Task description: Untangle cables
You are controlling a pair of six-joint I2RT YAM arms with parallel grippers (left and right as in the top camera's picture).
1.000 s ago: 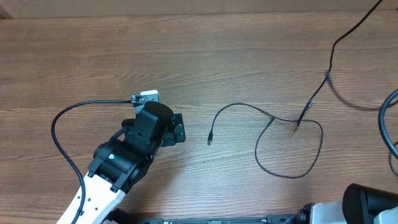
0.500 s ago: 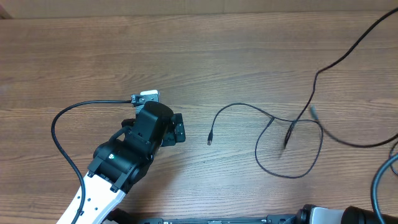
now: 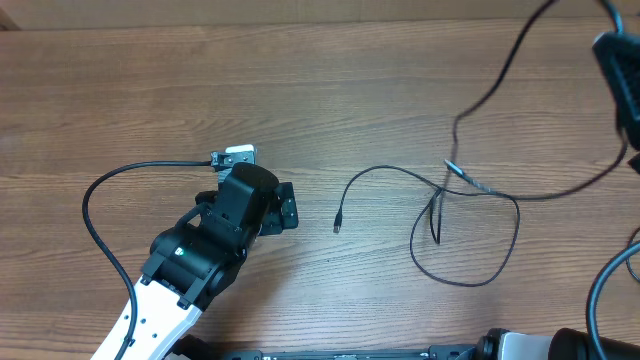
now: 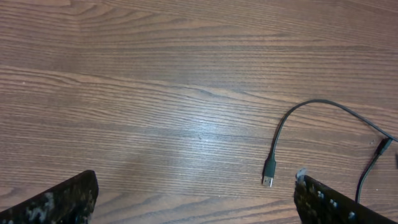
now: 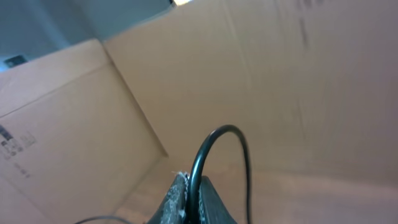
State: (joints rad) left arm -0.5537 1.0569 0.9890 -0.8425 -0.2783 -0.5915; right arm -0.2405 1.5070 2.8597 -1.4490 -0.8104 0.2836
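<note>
Lifted cable [image 5: 227,128]: pinched between the closed fingers of the right gripper [image 5: 189,200]. It arches up out of the fingertips and falls away below them. Overhead it runs down from the far right to the tangle.
Its loose end: hangs well below those fingers, inside the looped cable [image 3: 470,284].
Change over the last second: the right arm has come into the overhead view at the far right edge. The hanging end has swept from the loop's right side across to its left.
Looped cable: flat on the table [image 3: 150,80], to the right of the left gripper [image 3: 287,208]. Its shape is unchanged.
Plug [image 4: 268,181]: the looped cable's free end, on the table, well below the left fingertips.
Left gripper: fingers spread wide, holding nothing, unmoved.
Meaning: the pull looks to be drawing one strand up and out. I cannot tell whether the strands are caught where they cross.
Background: cardboard box [image 5: 74,143] fills the right wrist view.
</note>
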